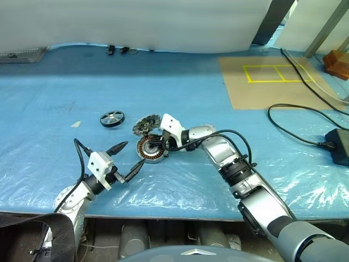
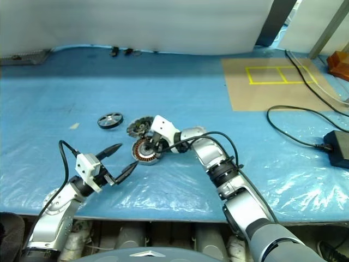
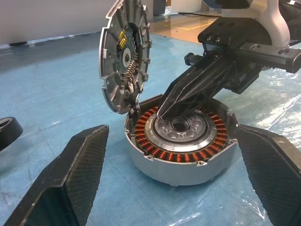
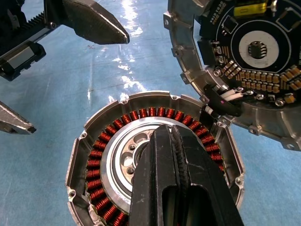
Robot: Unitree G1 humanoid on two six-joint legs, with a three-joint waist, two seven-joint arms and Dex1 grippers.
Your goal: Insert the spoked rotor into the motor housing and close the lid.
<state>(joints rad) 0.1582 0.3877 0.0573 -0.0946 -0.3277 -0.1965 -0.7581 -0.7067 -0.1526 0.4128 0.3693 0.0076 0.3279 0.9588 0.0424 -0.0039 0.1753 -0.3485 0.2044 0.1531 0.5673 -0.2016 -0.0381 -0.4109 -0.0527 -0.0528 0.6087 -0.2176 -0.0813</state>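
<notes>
Over motor housing [image 3: 181, 150], closed right fingers [image 3: 188, 92]

One spoked rotor [image 1: 112, 118], one motor housing [image 1: 150, 149], one lid [image 1: 145, 125].

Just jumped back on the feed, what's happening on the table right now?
The right hand is shut, its fingertips hovering just above the silver centre hub of the round copper-wound motor housing on the blue table cover. The grey ribbed metal lid stands tilted open against the housing's far edge. The left hand hangs open just beside the housing, holding nothing. The small black-rimmed spoked rotor lies apart on the cover, not yet inserted.
</notes>
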